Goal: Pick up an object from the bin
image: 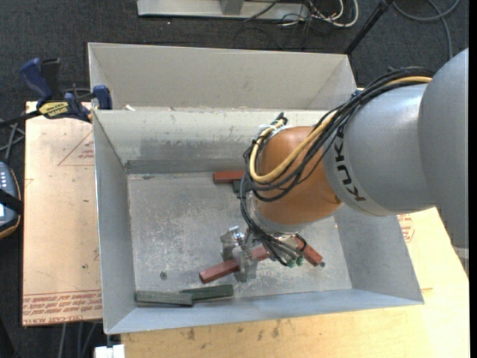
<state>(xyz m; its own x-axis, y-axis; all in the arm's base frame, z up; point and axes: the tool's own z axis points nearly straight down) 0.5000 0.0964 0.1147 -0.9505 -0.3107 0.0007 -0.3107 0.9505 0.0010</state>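
Camera view: gripper (244, 259) was noted over a slim reddish-brown stick (216, 273) at the bin (149, 200) front; jaw state could not be told.

Scuffed matt metal bin (160, 222), glossy smooth orange wrist cover (298, 181)

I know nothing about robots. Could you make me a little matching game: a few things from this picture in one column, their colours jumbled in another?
Things:
1. bin
2. wrist cover
3. stick at the back wall
4. two sticks at the front wall

Colours:
a. dark green
b. orange
c. grey
d. red-brown

Pairs: 1-c, 2-b, 3-d, 4-a.
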